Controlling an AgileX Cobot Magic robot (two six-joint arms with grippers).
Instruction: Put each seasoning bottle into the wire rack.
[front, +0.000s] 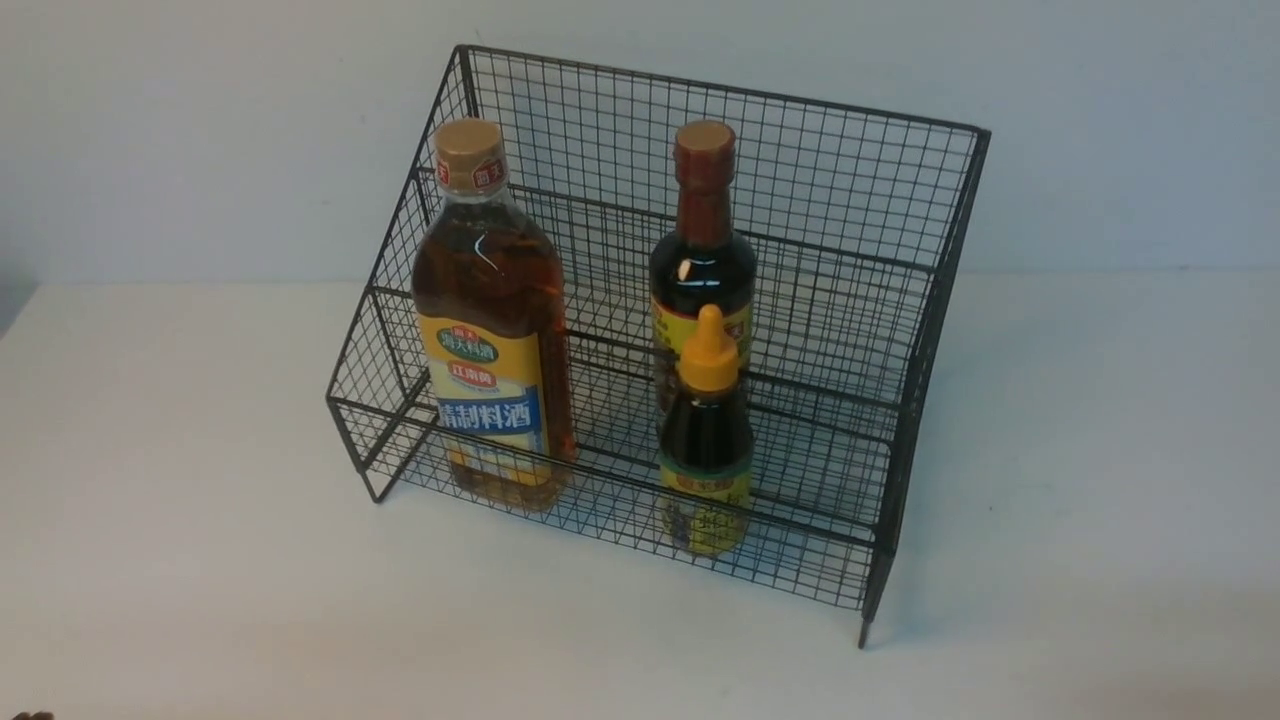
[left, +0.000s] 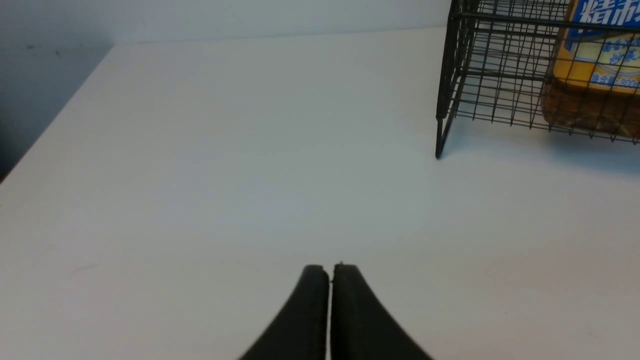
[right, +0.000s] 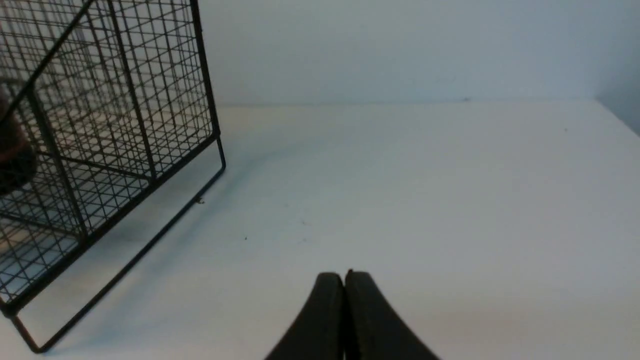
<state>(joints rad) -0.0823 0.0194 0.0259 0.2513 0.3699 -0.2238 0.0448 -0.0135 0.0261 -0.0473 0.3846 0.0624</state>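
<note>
The black wire rack stands on the white table with all three seasoning bottles upright inside it. On its lowest tier, at the left, is the large amber bottle with a tan cap. The small dark squeeze bottle with an orange nozzle stands on the same tier near the middle. Behind it, on the same tier, is the tall dark bottle with a brown cap. My left gripper is shut and empty over bare table, well short of the rack's leg. My right gripper is shut and empty too, off the rack's side.
The white table stretches round the rack on all sides, with a pale wall behind it. The table's left edge shows in the left wrist view and its far right corner in the right wrist view.
</note>
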